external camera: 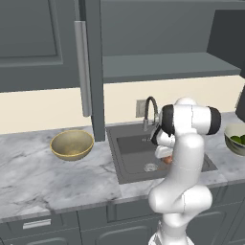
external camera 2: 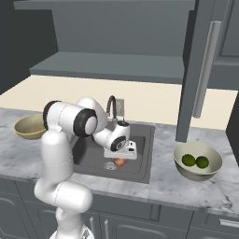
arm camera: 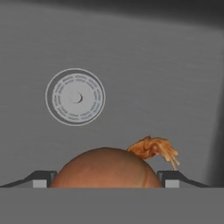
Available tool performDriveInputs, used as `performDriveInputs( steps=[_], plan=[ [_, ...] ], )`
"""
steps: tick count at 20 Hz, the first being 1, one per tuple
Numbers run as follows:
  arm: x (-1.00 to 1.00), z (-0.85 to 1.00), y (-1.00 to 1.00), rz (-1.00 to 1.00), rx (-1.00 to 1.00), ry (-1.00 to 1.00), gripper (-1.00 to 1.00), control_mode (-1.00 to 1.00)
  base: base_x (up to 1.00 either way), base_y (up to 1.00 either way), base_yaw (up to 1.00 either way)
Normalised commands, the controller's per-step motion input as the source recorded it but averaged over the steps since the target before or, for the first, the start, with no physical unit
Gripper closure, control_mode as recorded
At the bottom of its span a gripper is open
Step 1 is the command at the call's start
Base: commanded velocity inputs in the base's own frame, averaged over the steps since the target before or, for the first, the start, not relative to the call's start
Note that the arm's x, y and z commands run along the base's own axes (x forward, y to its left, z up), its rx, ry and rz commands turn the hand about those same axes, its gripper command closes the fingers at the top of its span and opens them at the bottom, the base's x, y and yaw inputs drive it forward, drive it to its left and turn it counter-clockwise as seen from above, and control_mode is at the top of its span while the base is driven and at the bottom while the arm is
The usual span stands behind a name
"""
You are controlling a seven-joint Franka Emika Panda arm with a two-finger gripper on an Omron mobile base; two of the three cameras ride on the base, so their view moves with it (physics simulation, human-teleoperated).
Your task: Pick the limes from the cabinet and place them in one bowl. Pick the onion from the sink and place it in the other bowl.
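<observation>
Grey sink (external camera 2: 140, 135), drain (arm camera: 75, 96) beneath. My pincer (arm camera: 105, 178) low in basin, tips either side of onion (arm camera: 105, 168); grasping or not, cannot tell. Limes (external camera 2: 195, 161) already in cream bowl (external camera 2: 179, 169); tan bowl (external camera: 72, 144) waits for onion.

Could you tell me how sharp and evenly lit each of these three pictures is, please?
Left base view: flat, even light, soft grain, the sink basin dim. Right base view: the same, with the two limes crisp in the pale bowl. Hand view: the onion close and slightly soft between the gripper tips, a shadow band along the top, the drain clear.
</observation>
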Motion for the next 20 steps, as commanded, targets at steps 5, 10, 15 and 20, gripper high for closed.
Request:
performDriveInputs(
  steps=[5, 10, 15, 20],
  plan=[
    [-0.09, 0.36, -0.03, 0.0, 0.0, 0.0, 1.0, -1.0, 0.0, 0.0, 0.0],
    [-0.09, 0.37, -0.01, 0.0, 0.01, 0.0, 1.0, -1.0, 0.0, 0.0, 0.0],
    [-0.11, 0.39, 0.0, 0.0, 0.0, 0.0, 1.0, -1.0, 0.0, 0.0, 0.0],
    [-0.13, 0.41, 0.0, 0.0, 0.0, 0.0, 1.0, -1.0, 0.0, 0.0, 0.0]
  ],
)
